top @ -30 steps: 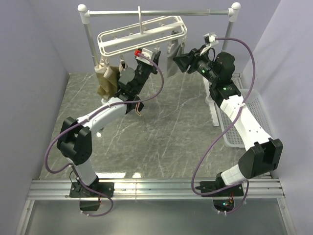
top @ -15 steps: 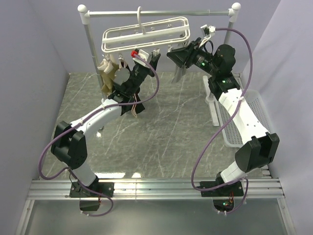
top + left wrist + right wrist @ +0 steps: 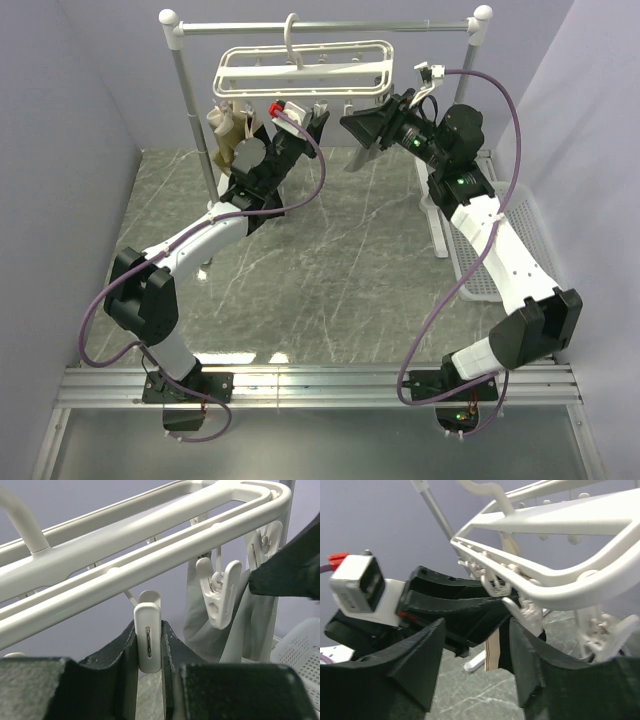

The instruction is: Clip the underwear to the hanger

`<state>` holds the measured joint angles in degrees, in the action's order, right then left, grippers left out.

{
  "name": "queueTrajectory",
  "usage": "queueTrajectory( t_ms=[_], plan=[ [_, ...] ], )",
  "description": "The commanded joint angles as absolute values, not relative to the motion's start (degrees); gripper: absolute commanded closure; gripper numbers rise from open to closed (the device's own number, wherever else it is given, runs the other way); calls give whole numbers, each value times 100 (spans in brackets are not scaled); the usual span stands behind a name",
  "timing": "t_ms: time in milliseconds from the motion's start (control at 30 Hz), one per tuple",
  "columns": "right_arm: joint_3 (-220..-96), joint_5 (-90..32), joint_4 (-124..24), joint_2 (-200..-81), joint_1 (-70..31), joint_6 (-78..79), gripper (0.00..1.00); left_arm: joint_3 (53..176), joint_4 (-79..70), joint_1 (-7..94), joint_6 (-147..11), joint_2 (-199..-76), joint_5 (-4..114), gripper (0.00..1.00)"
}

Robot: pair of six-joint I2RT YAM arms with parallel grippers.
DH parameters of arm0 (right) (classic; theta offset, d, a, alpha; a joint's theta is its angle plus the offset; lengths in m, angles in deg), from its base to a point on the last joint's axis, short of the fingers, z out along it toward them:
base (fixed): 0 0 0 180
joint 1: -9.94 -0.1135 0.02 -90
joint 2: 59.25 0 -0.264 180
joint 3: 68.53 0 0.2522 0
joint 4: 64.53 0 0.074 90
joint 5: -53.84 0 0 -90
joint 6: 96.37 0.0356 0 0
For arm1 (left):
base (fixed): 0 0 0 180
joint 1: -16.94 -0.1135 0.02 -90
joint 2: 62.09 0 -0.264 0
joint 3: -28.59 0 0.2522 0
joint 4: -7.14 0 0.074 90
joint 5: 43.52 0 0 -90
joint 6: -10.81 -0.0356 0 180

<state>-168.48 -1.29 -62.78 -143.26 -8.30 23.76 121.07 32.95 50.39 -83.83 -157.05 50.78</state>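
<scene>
Far left, under the metal rail [image 3: 330, 27] and beside its left white post [image 3: 169, 17]: a tan garment [image 3: 228, 140], dangling from the left end of the hanger [image 3: 165, 552]. Hanger itself hooked over the rail, well above the grey marbled table [image 3: 340, 260], with small clips in a row beneath its two bars.

Next, from below: left gripper [image 3: 313, 120], up at the underside of the hanger near its middle. Fingers [image 3: 117, 650] pressed together on one white clip [image 3: 148, 637], one on either side and touching it. Clip upright, hanging straight from the near bar.

Just right of that: a second clip [image 3: 218, 592], tilted, with a grey garment [image 3: 200, 625] hanging behind and below it. Cannot tell whether pinned by that clip or by another.

Further right: right gripper [image 3: 356, 128], near the hanger's right end, pointing left toward the left gripper, tip close beside the grey garment. Jaws spread, holding nothing.

As for the underwear: cannot pick out with certainty in any view. Only a narrow tan strip [image 3: 493, 655] visible low between the two grippers in the right wrist view; cannot tell whether waistband or tan garment.

Far right, low down: a white mesh basket [image 3: 302, 647].
</scene>
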Motion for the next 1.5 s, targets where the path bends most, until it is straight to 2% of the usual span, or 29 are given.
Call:
queueTrajectory(
  t_ms=[0, 133, 400, 733, 1000, 1167, 1367, 1467],
  plan=[
    [-16728, -819, -6326, -13818, -1071, 2131, 36, 12172, 3320, 5042, -8218, -15525, 5281, 100],
    [-16500, -1444, -6448, -13730, -1308, 2246, 31, 12163, 3346, 5034, -8218, -15517, 5325, 100],
    [-16701, -2314, -6659, -14072, -1801, 2140, 31, 12180, 3372, 5034, -8183, -15534, 5457, 100],
    [-16938, -2623, -6826, -14564, -1836, 2263, 32, 12014, 3522, 5042, -8297, -15446, 5825, 99],
    [-17123, -2553, -7020, -14784, -1836, 2210, 38, 12013, 3452, 4999, -8358, -15429, 6414, 100],
    [-17123, -2447, -7072, -14837, -1827, 2184, 38, 12119, 3250, 4946, -8376, -15455, 6766, 99],
    [-17185, -2350, -6994, -14916, -1836, 2166, 46, 12145, 3249, 4919, -8402, -15481, 6942, 99],
    [-17246, -2333, -6941, -14969, -1836, 2184, 55, 12198, 3171, 4902, -8420, -15499, 6968, 99]
  ],
)
